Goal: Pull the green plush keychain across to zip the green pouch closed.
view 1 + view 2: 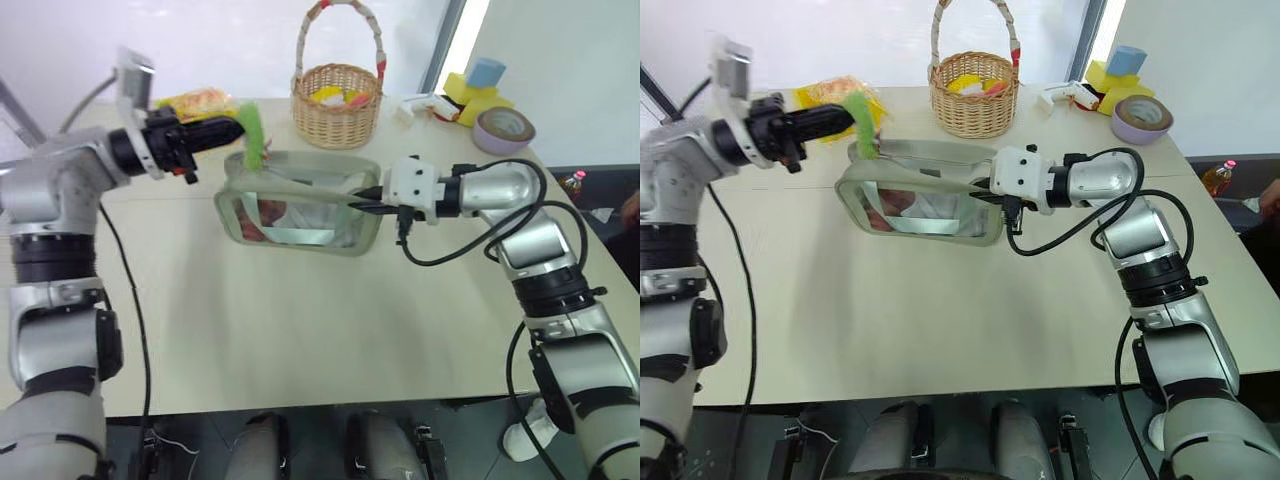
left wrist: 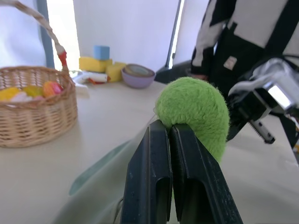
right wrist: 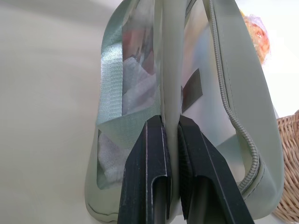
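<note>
The green pouch is held up off the table between my two arms, its clear window showing red-and-white contents. At its left top corner is the green plush keychain, a lime fuzzy ball, with my left gripper shut on it. In the left wrist view the black fingers meet under the plush. My right gripper is shut on the pouch's right end, pinching a thin edge of the pouch between its fingers. The zipper teeth run along the pouch's top side.
A wicker basket with colourful items stands behind the pouch. A yellow snack bag lies at the back left. A roll of tape and yellow and blue blocks sit at the back right. The beige table stretches toward me.
</note>
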You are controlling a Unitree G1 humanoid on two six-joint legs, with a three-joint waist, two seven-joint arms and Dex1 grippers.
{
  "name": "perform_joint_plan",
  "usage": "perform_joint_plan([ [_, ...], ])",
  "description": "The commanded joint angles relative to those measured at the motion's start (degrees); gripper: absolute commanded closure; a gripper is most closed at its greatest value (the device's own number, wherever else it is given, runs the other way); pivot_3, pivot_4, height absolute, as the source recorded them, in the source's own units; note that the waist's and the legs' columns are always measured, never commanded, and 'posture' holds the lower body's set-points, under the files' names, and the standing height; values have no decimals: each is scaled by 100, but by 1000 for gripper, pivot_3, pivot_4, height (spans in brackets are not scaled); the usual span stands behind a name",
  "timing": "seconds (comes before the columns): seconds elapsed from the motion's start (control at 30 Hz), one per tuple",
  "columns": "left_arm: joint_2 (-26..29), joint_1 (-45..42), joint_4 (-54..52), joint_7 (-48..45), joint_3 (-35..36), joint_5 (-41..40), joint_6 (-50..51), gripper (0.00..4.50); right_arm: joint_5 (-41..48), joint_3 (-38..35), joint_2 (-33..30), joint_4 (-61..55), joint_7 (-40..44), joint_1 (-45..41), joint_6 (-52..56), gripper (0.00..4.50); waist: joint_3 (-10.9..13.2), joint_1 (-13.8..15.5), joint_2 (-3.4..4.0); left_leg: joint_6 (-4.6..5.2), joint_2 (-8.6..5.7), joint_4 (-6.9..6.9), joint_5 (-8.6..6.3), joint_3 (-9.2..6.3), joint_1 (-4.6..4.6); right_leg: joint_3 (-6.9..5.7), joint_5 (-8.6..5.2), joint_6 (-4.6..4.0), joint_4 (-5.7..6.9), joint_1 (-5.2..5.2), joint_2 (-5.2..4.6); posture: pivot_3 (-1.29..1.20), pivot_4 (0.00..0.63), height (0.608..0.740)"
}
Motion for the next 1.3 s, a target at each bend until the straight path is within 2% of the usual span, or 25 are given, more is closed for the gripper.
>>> perform_joint_plan([
  [0.03,-88,-76,278,254,-218,472,-591,4181,-3,-51,15,-128,-49,-117,-28,4500,0,-10,0,0,0,0,0,1,0,0,0,0,-1,0,0,0,150,739],
  [0.1,-119,-144,412,294,-223,541,-722,3536,-15,-79,-13,-154,-52,-105,1,4500,0,-18,-1,0,-1,0,0,2,-1,0,0,0,-3,-1,0,0,150,739],
  [0.3,129,-409,470,156,-134,550,-761,524,-34,-95,-55,-165,-73,-69,12,4500,1,0,-2,0,-1,1,0,2,-2,0,0,0,-3,-1,-1,0,150,739],
  [0.5,940,-297,-46,-259,49,318,-289,524,-35,-97,-43,-110,-95,-86,-26,4500,2,-19,-1,0,0,-2,0,1,-3,0,0,0,-4,-3,0,0,150,739],
  [0.6,1549,483,-968,-703,100,7,269,524,-41,-97,-33,-25,-101,-114,-80,4500,2,-29,0,0,1,-2,0,1,-3,1,0,0,-3,-3,-1,0,150,739],
  [0.67,1743,1073,-1420,-777,101,-61,366,524,-43,-91,-20,4,-109,-131,-100,4500,3,-22,1,0,4,-3,0,2,-2,3,0,0,-2,-3,-2,0,150,739],
  [0.8,1626,1763,-1557,-437,-5,300,-144,524,-28,-84,-12,-8,-105,-130,-104,4500,2,26,-1,-4,6,0,2,-1,-2,2,-1,-1,-4,1,-2,0,150,739],
  [0.93,1019,1398,-1003,303,-125,643,-508,524,-14,-73,5,-18,-91,-134,-62,4500,2,34,-2,-3,0,0,2,-3,-6,1,0,-1,-6,2,-2,0,150,739],
  [1.03,746,1122,-718,365,-231,753,-721,1391,-12,-53,36,-33,-86,-140,-18,4500,2,20,-2,-3,-1,-1,2,-2,-5,1,0,0,-6,2,-2,0,150,739],
  [1.23,905,1298,-931,-236,-364,623,-648,4379,-46,-44,101,76,-106,-207,-19,4500,2,-16,-1,-3,1,-3,2,0,-3,1,0,0,-4,-2,1,0,150,739],
  [1.3,948,1288,-910,-312,-386,672,-661,4472,-58,-44,114,132,-109,-236,-35,4500,2,-5,-1,-3,1,-2,2,0,-3,1,0,0,-4,-2,1,0,150,739],
])
